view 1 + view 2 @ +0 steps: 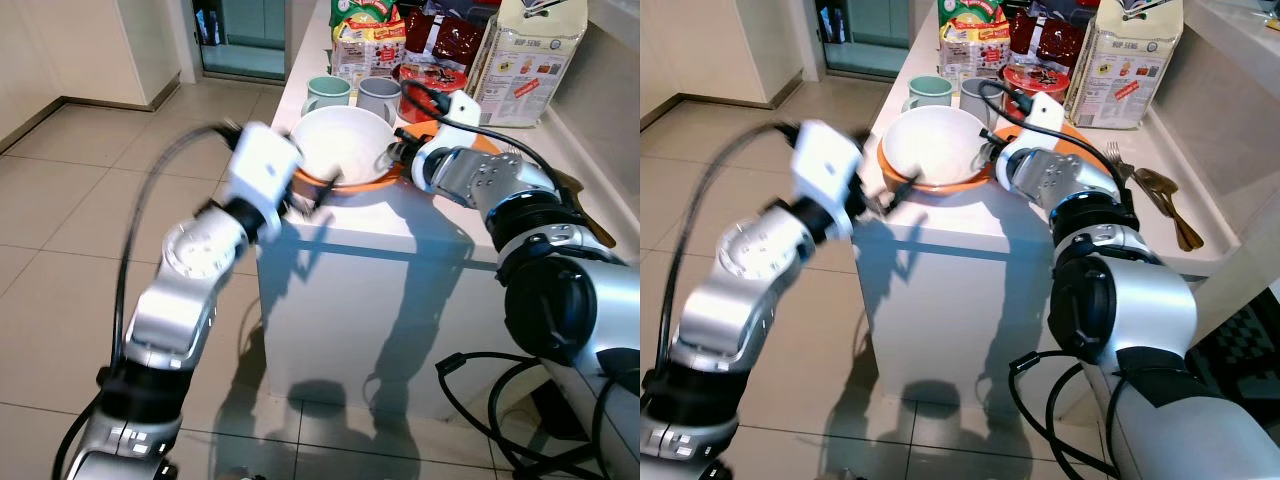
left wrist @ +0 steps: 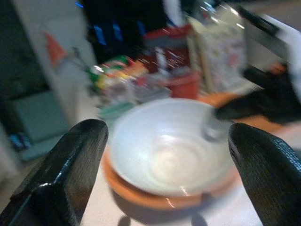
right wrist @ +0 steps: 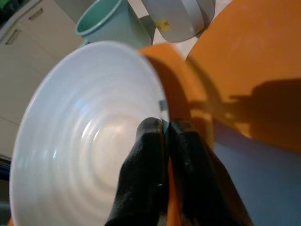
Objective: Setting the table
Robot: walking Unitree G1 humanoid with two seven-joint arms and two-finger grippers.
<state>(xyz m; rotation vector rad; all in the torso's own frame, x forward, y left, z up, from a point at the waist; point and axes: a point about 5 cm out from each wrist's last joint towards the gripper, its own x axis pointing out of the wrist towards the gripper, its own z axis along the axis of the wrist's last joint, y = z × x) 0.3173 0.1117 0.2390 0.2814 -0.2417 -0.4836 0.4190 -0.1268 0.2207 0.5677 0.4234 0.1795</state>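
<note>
Right wrist view shows the right gripper (image 3: 162,141) pinching the rim of the white bowl (image 3: 89,136), one finger inside the wall, the other outside against the orange bowl (image 3: 188,108) that the white one sits in. Both bowls stand at the near end of the white counter (image 1: 400,225). The left gripper (image 2: 164,155) is spread wide just short of the bowl's opposite side, touching nothing.

The bowl looks like glazed ceramic: stiff, smooth, fairly heavy and breakable. A one-sided rim pinch is likely to let it tilt or slip, so support under the far rim from the left gripper would steady it.

Beyond the right gripper stand a teal mug (image 1: 328,93) and a grey mug (image 1: 378,98), then food packages (image 1: 368,45) and a large bag (image 1: 528,62). An orange plate (image 3: 249,61) lies beside it. Cutlery (image 1: 1160,195) rests on the counter by the right arm. The counter edge is close under the bowl.
</note>
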